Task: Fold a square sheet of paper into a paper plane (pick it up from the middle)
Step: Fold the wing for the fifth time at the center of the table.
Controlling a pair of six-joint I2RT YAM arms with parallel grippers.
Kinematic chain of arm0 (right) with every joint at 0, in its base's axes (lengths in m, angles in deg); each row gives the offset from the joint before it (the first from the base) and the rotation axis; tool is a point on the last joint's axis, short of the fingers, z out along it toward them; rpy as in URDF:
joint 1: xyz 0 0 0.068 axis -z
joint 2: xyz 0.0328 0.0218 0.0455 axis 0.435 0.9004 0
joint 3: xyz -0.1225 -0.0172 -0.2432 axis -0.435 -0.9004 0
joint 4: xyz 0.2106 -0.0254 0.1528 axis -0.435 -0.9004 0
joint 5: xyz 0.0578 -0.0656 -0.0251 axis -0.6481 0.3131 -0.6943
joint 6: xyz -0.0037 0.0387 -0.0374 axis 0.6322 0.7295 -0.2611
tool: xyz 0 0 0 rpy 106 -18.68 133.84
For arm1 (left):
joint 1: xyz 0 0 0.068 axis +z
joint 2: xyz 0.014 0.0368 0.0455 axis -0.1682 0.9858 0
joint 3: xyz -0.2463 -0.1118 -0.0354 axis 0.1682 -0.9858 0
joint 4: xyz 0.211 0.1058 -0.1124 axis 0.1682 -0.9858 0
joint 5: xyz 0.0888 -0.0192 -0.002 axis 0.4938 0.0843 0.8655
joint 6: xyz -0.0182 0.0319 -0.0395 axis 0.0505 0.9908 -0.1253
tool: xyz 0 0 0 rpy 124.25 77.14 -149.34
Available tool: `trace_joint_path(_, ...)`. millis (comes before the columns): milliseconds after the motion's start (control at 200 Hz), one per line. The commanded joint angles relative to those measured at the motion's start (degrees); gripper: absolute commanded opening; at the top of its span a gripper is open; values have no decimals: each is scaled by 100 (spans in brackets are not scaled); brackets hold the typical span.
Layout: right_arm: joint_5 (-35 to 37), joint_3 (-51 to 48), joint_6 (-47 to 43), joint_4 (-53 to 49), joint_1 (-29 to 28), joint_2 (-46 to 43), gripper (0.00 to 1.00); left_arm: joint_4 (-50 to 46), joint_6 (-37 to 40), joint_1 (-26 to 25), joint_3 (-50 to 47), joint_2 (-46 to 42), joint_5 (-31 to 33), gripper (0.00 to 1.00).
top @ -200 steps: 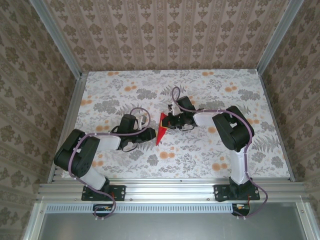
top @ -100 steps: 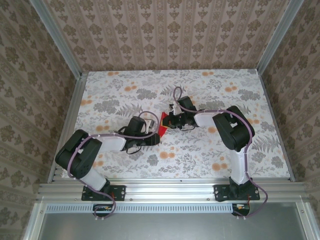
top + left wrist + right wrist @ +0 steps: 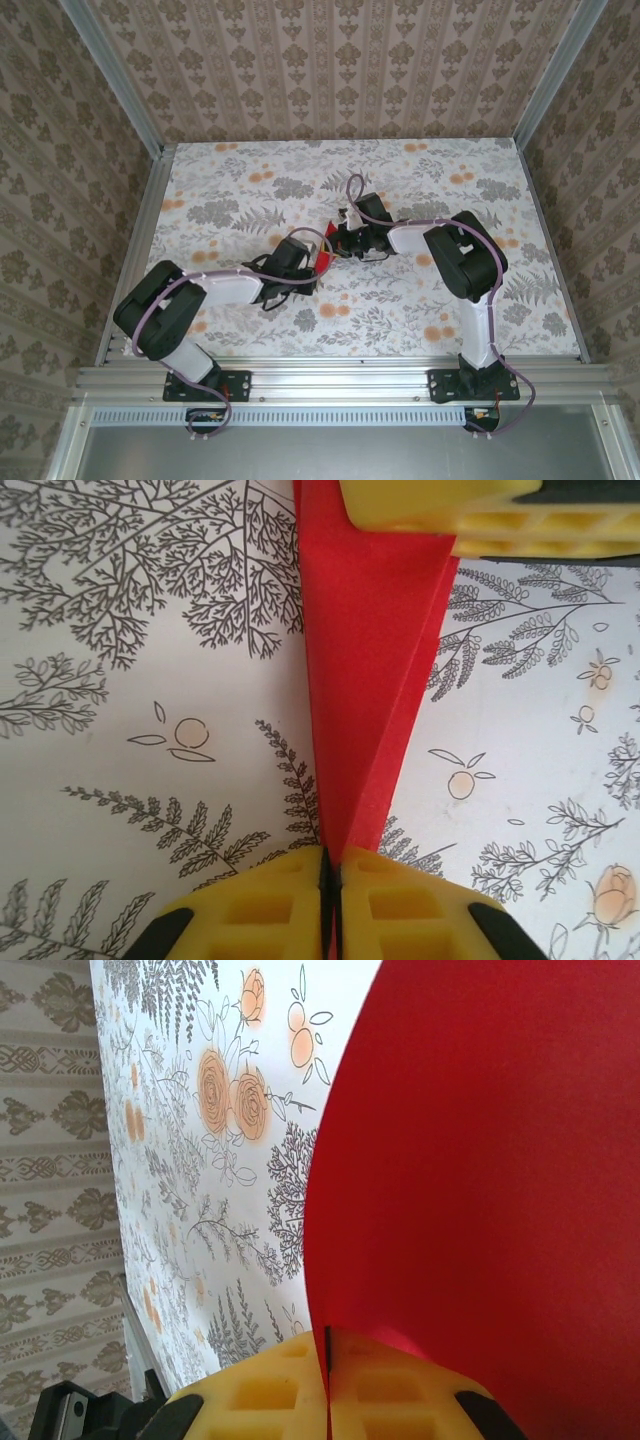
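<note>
The square sheet of paper (image 3: pixel 324 261), bright red, is folded into a narrow pointed wedge like a slim paper plane and hangs between both grippers at mid-table. In the left wrist view the red wedge (image 3: pixel 360 680) tapers down into my left gripper (image 3: pixel 333 865), which is shut on its pointed end. The right gripper's yellow fingers (image 3: pixel 440 505) pinch the wide end at the top of that view. My right gripper (image 3: pixel 327 1345) is shut on the edge of the red paper (image 3: pixel 480 1180), which bulges to the right. From above, the left gripper (image 3: pixel 315 269) and right gripper (image 3: pixel 337 244) nearly meet.
The flower-printed tabletop (image 3: pixel 430 180) lies under both arms. Aluminium rails run along the left side (image 3: pixel 135 235), the right side (image 3: pixel 550 240) and the near edge (image 3: pixel 330 375). Patterned walls stand behind and on both sides.
My left arm has lowered slightly at the paper and its gripper has shut on the pointed end. Less red shows from above. The right gripper has kept its hold and place.
</note>
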Motion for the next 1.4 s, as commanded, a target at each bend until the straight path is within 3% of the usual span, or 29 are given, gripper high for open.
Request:
trace_joint_path(0, -13, -80, 45, 88, 42, 141, 7, -482, 195, -128, 163, -84, 717, 11)
trace_joint_path(110, -9, -91, 33, 98, 50, 138, 7, -575, 183, -172, 173, -130, 748, 12)
trace_joint_path(185, -36, -109, -5, 85, 58, 123, 7, -640, 131, -166, 181, -278, 601, 22)
trace_joint_path(355, -194, -176, -162, 99, 99, 67, 7, -505, -68, 62, 164, -780, -459, 44)
trace_joint_path(465, -518, -254, -250, 296, 112, 22, 7, -176, -336, 428, 16, -1006, -1219, 50)
trace_joint_path(650, -1136, -336, -306, 605, 79, -28, 7, 740, -913, 1148, -379, -1005, -2380, 48)
trace_joint_path(890, -1629, -416, -419, 770, -20, -33, 6, 1586, -1183, 1330, -627, -525, -2967, 30)
trace_joint_path(1065, -1629, -444, -650, 555, -4, 57, 6, 1710, -1168, 1346, -628, -299, -2878, 26)
trace_joint_path(1395, -1539, -351, -735, 446, 118, 329, 7, 1523, -1096, 1355, -519, -61, -2228, 29)
